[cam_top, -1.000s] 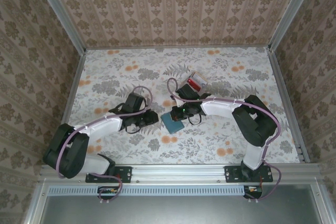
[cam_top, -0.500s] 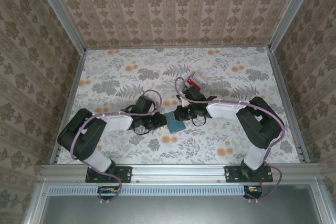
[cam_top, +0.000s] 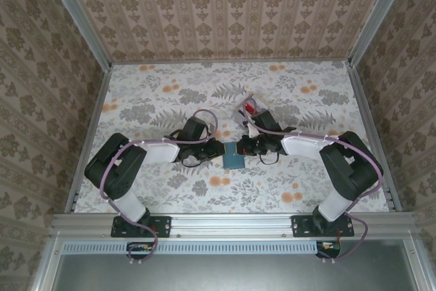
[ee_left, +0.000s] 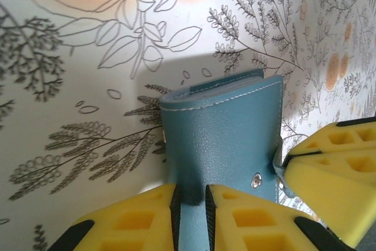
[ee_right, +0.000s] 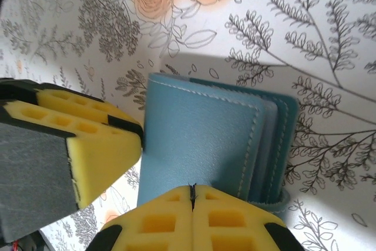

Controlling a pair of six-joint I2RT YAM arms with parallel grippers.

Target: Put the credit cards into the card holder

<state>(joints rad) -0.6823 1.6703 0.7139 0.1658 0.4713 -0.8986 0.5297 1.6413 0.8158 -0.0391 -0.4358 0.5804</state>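
**Holder opening: grip check on both arms**

The holder (cam_top: 234,157) is mid-desk, folded shut and held up on edge, between the two arms. The cards (cam_top: 253,108) are piled further back, beside the right arm and apart from the holder. None is loaded yet.

Left end effector (ee_left: 192,204): nearly closed, with one edge of the holder pinched between the pads.
Right end effector (ee_right: 191,195): pads pressed together at the opposite edge. Whether a cover flap is caught between them cannot be told.

Judged step: the holder is to be opened so that a pocket is exposed.

How it should be done:
- A snap (ee_left: 256,181) is seen on the cover, on the right end effector's side. It is already popped, and the pull should be applied close to it.
- Only the top cover should be taken by the right. If all layers are grabbed, nothing opens.
- The left pinch should be firm and low, so the holder is anchored and not dragged across the desk.
- The cover should be peeled in an arc about the spine, not pulled straight up.
- Risk: thin material can slip from closed pads, so the grip should be verified before any lift.
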